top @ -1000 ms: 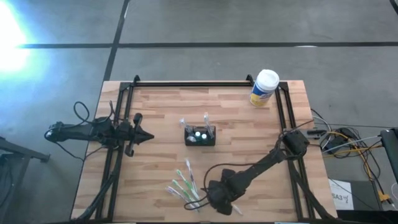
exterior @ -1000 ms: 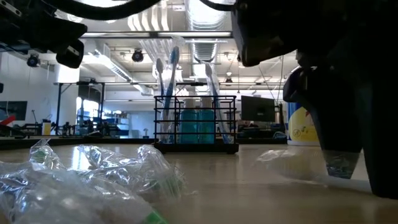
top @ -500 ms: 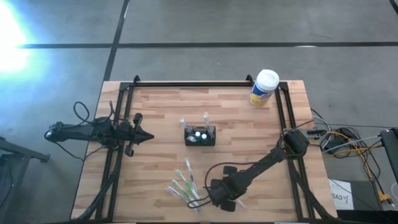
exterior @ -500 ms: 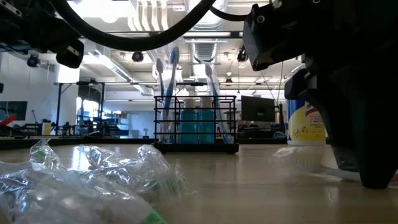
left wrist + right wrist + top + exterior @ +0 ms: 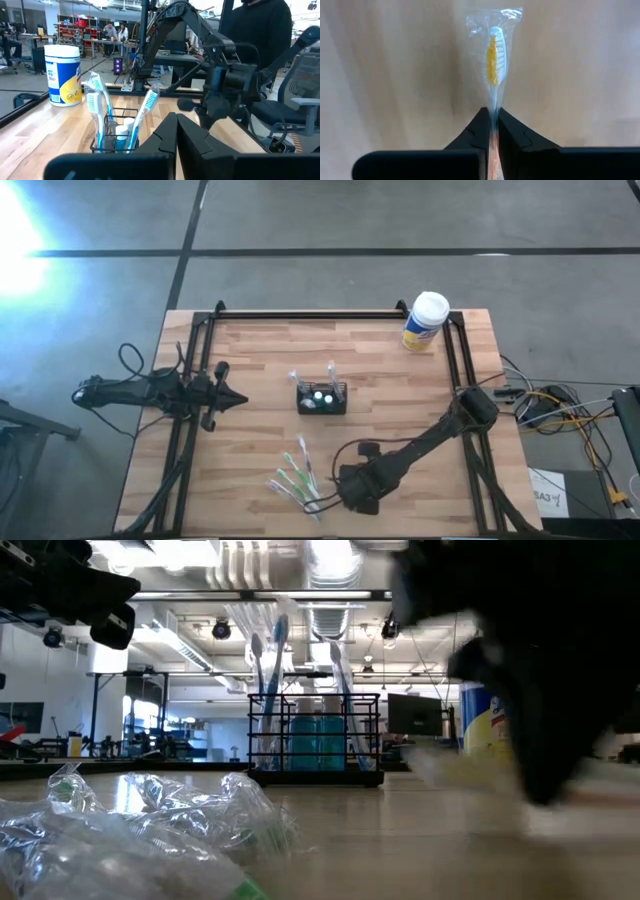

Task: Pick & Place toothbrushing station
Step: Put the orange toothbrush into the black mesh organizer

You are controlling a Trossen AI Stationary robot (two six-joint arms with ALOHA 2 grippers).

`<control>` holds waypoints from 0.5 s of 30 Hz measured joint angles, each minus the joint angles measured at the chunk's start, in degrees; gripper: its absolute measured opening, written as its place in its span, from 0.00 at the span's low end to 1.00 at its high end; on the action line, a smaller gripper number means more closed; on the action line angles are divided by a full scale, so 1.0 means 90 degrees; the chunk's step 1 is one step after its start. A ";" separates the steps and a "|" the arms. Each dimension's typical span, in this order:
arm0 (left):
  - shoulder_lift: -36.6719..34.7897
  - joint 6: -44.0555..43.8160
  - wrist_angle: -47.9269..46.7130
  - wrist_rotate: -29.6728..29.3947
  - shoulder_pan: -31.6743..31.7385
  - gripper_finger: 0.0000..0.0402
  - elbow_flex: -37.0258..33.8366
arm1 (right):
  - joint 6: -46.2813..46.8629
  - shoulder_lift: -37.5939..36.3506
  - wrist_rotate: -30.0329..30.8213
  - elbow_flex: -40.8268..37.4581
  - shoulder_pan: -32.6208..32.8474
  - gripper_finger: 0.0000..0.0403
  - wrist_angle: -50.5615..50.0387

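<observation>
Both jaws of the right gripper (image 5: 492,122) have just snapped shut on a wrapped toothbrush (image 5: 493,62).
Low centre in the high view; station (image 5: 321,398) sits mid-frame, well apart. Lift probably next. Left gripper (image 5: 238,400) waits closed, empty, left side.

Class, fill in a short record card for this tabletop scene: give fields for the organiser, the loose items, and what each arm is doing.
organiser: black mesh toothbrushing station, mid-table, toothbrushes standing in it
loose items: pile of wrapped toothbrushes near the front edge
canister: yellow canister, far right corner
right gripper: low by the pile, jaws shut on a wrapped toothbrush with a yellow head
left gripper: waiting at the left edge, jaws shut, empty
</observation>
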 joint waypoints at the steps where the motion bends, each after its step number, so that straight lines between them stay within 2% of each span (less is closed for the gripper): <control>1: 0.0002 0.0000 0.0002 0.0000 0.0000 0.02 0.0000 | -0.0078 -0.0162 0.0196 -0.0002 -0.0004 0.03 0.0236; 8: 0.0018 -0.0016 0.0018 0.0005 -0.0001 0.04 -0.0005 | -0.1616 -0.1673 0.1499 -0.0287 -0.0035 0.03 0.1933; 12: 0.0019 -0.0097 0.0024 0.0002 -0.0001 0.03 -0.0063 | -0.3007 -0.2613 0.1854 -0.0978 -0.0230 0.03 0.3465; 15: 0.0022 -0.0170 0.0017 0.0002 0.0000 0.04 -0.0070 | -0.3903 -0.3289 0.1944 -0.1871 -0.0503 0.03 0.4938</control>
